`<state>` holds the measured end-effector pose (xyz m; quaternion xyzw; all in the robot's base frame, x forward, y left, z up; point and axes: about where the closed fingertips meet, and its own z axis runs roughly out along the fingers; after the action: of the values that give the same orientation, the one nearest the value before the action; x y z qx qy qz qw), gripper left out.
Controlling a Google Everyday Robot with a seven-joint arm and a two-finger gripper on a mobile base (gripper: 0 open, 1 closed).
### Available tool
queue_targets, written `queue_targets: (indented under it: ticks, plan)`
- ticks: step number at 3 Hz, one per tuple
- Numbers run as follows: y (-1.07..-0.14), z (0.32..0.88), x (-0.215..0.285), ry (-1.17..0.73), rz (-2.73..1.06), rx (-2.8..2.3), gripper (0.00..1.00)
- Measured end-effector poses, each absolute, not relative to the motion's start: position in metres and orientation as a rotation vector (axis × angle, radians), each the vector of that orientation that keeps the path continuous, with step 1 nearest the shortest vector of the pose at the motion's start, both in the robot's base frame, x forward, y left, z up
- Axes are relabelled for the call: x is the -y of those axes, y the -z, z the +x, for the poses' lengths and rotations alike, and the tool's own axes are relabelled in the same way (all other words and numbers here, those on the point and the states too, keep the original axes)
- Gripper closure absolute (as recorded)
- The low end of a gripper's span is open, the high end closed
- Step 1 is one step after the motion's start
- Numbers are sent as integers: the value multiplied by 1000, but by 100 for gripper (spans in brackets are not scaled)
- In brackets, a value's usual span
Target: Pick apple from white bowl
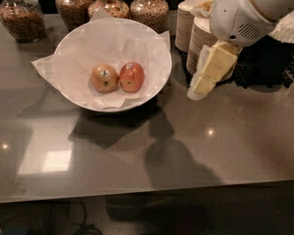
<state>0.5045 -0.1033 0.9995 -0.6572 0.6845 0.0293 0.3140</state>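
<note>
While jaws hang beside white bowl over glossy grey counter, wide open, apple sits inside.

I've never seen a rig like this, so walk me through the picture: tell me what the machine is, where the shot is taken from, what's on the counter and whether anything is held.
The white shape at upper right is a robot's arm. Its cream-coloured gripper hangs above the grey countertop, to the right of the white bowl, with nothing in it. There is only one camera, looking down on the counter. Where it is mounted cannot be told. In the paper-lined bowl two fruits lie side by side: the yellow-gold apple, which the robot is to pick, and a redder apple to its right. Behind stand glass jars of dry food and stacks of small cream bowls.
</note>
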Motion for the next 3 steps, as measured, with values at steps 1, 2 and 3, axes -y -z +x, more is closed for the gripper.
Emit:
queue_targets:
  ticks: [1,2,3]
  plan:
    - [-996,529,47,-130,-1745,-1687,0]
    - [-996,554,-19,-205,-1748,-1607,0]
    - [-996,554,-19,-205,-1748,-1607,0]
